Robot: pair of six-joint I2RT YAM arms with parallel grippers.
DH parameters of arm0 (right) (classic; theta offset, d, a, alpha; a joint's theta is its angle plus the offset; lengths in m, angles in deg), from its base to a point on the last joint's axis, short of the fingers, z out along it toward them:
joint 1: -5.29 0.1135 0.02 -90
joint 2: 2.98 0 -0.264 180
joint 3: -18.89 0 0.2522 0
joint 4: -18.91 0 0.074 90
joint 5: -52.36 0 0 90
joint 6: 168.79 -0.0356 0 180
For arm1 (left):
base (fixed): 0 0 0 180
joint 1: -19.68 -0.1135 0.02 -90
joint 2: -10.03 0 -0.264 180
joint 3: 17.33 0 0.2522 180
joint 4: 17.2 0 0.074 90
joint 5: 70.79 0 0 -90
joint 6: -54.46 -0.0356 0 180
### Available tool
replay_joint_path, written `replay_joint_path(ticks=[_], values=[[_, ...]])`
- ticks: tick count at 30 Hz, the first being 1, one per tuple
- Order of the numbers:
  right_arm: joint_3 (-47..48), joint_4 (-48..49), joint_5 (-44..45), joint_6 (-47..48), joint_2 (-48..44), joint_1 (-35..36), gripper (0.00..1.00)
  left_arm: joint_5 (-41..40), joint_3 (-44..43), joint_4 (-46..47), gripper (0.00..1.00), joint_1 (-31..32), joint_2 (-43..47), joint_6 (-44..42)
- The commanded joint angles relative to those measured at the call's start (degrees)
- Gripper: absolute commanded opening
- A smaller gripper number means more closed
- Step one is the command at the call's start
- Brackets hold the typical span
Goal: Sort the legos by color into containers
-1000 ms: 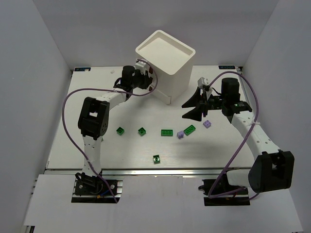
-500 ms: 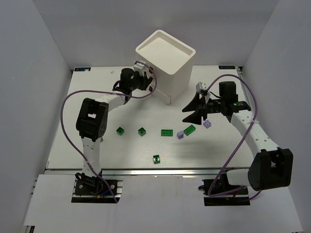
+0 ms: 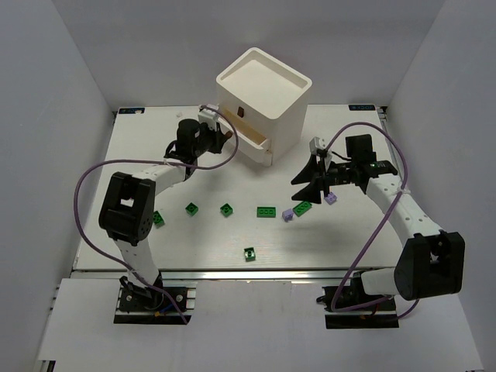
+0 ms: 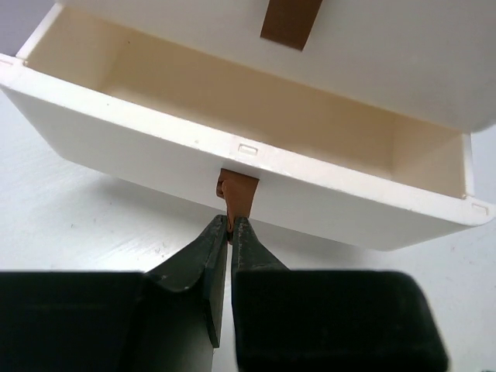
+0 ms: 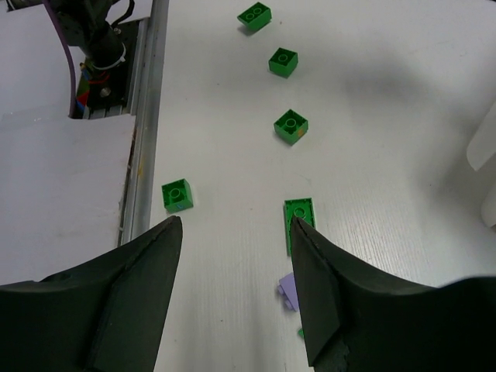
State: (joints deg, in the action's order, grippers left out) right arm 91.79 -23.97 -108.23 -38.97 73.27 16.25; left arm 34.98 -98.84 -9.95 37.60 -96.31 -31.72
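White cabinet [image 3: 267, 89] stands at the far middle of the desk [image 3: 194, 248], one drawer [image 3: 249, 139] pulled partway out toward the left arm [image 3: 155, 174]. It looks like the middle one of the stack, hard to be sure from above. Left jaws are pinched narrow on that drawer's brown pull [image 4: 237, 194], tips gripping it from both sides just under the drawer front. A second brown pull [image 4: 290, 19] shows on the shut drawer [image 4: 387, 54] above. Right jaws are spread wide, holding nothing, hanging over the desk to the right of the cabinet, above a lavender brick [image 5: 288, 291] and a long green brick [image 5: 299, 218]. Legos lie on the desk in a loose row nearer than the cabinet: leftmost green brick [image 3: 157, 219] by the left arm, row of green bricks [image 3: 226, 208] in the middle, lone green brick [image 3: 249, 253] closer to the bases, second lavender brick [image 3: 331, 198] just beside the right jaws
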Motion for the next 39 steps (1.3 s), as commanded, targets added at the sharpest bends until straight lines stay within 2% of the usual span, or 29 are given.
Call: replay_joint_path(ticks=[1,9,10,11,12,15,16,18,20,21,23,24,27,31,37,39], values=[[1.16,-4.62,1.58,5.53,0.83,0.55,0.64,-1.62,2.7,0.61,0.0,-0.25,6.41,-0.74],[1.16,-8.14,8.97,9.76,2.5,3.45,0.65,-6.01,8.15,-1.15,0.0,-0.77,10.89,-0.13],[1.07,-7.62,10.98,9.5,2.59,3.89,0.65,-6.45,7.89,-1.94,0.09,-0.77,11.42,0.23],[1.07,-7.35,11.95,9.49,2.94,5.28,0.65,-7.76,7.63,-2.64,0.48,-0.77,11.68,0.84],[0.98,-6.48,14.14,9.49,3.29,5.82,0.66,-9.95,7.19,-3.6,0.59,-0.77,12.03,2.32],[1.16,-3.94,19.93,9.5,4.7,9.33,0.78,-10.93,7.01,-5.63,0.76,-0.77,14.05,3.3],[0.98,-3.05,21.53,9.23,5.13,9.86,0.83,-11.54,7.71,-6.07,0.78,-0.77,14.93,3.91],[1.16,-1.38,25.22,7.75,6.72,12.76,0.88,-11.99,8.77,-6.34,0.82,-0.77,18.18,5.58],[1.33,0.99,30.32,6.68,8.73,15.82,0.89,-13.39,10.34,-7.56,0.84,-0.77,20.81,6.99],[1.33,1.87,33.38,5.2,9.53,16.45,0.89,-14.79,10.7,-8.7,0.9,-0.77,23.79,9.26],[1.95,3.28,36.03,4.23,11.63,19.43,0.89,-20.85,10.71,-13.96,0.94,-0.77,26.61,12.34],[2.12,3.89,38.66,2.83,12.51,20.14,0.89,-23.22,10.36,-16.86,0.98,-0.77,29.24,16.53],[3.88,6.0,43.84,-0.33,16.47,23.05,0.89,-30.61,8.95,-34.4,0.98,-0.77,34.42,23.86],[6.51,7.94,48.96,-2.1,21.91,25.6,0.89,-32.47,11.14,-45.6,0.98,-0.77,42.96,28.34],[8.36,8.29,54.67,-1.84,27.01,27.53,0.89,-37.29,14.74,-64.92,0.98,-0.77,56.83,40.1],[8.45,8.29,55.64,-1.58,27.99,28.06,0.88,-38.09,15.27,-68.35,0.98,-0.77,59.14,43.02]])
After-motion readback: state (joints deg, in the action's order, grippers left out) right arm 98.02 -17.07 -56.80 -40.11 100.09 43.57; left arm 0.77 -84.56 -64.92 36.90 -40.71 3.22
